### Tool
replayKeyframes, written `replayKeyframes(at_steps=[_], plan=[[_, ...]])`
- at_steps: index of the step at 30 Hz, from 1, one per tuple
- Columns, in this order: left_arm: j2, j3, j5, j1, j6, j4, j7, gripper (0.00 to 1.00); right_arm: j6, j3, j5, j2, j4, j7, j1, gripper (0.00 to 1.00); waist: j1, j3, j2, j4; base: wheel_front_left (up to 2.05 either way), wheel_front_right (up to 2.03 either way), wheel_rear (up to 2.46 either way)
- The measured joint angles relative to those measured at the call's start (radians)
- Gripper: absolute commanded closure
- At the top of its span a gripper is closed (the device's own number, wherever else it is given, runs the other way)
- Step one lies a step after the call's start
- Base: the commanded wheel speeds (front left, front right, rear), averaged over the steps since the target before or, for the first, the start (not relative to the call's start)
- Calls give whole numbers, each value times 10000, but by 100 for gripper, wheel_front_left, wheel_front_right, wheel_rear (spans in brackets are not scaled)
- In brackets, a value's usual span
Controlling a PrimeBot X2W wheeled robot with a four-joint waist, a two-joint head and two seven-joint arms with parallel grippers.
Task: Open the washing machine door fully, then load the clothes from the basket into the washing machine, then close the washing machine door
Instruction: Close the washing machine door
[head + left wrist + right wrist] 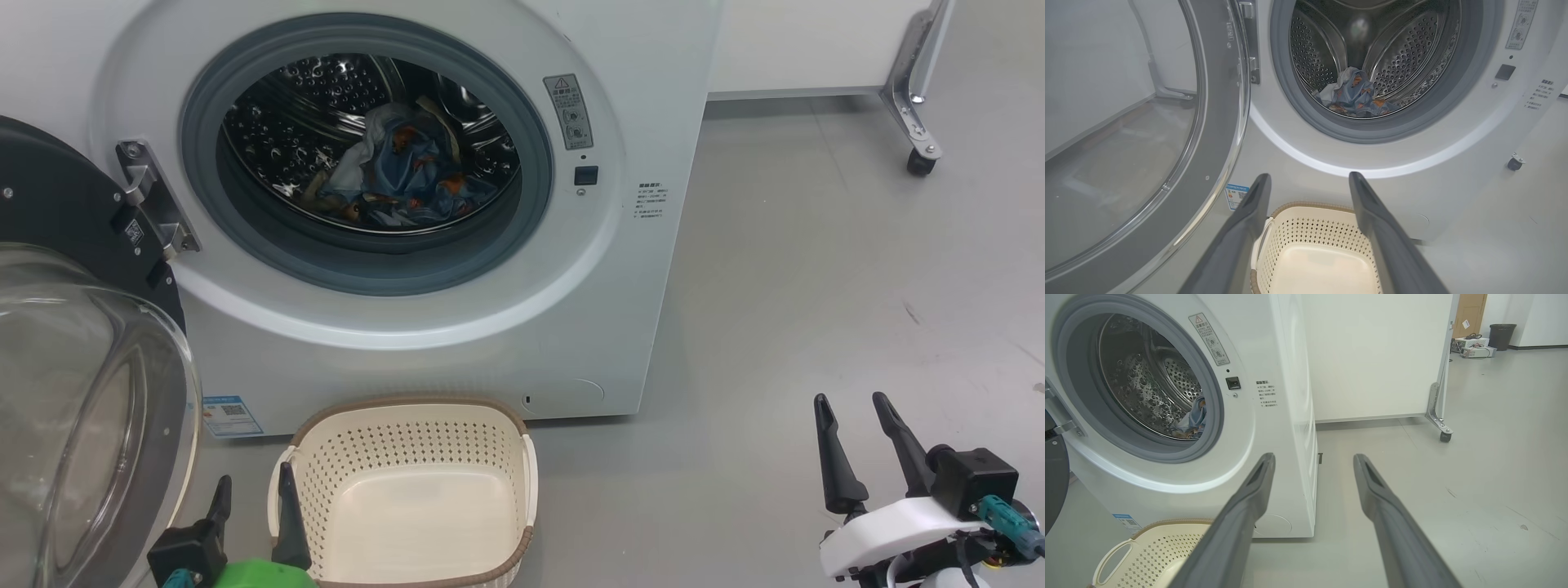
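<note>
Faces the washing machine (637, 245) in the head view, with its mouth at 12 o'clock and the washing machine door (49, 204) swung wide at 9 o'clock on a metal hinge (147, 196), clear glass centre bulging toward the camera. Sees the clothes (408, 175) heaped low inside the steel drum (326, 90), behind the grey gasket (535, 188): blue cloth with orange-brown print and a pale piece. Finds the basket (408, 433) empty on the floor (816, 286) at 6 o'clock, just in front of the machine. Holds the left pincer (253, 480) at 7 o'clock, spread wide and gripping nothing, overlapping the basket's left rim in that view, contact impossible to tell. Holds the right pincer (851, 402) at 4 o'clock, well apart from the basket, likewise spread wide and gripping nothing, above the floor.
</note>
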Motion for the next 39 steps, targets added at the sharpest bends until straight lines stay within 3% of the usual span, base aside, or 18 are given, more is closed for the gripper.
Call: replayKeyframes(at_steps=[10,39], plan=[[4,-219,2,4,0,-13,0,0,0,-263,2,-6,-12,0,6,0,0,-48,0,157,0,0,0],[10,-368,56,107,12,-299,0,0,0,-244,2,-19,-176,0,11,0,0,-91,0,2861,0,0,0]])
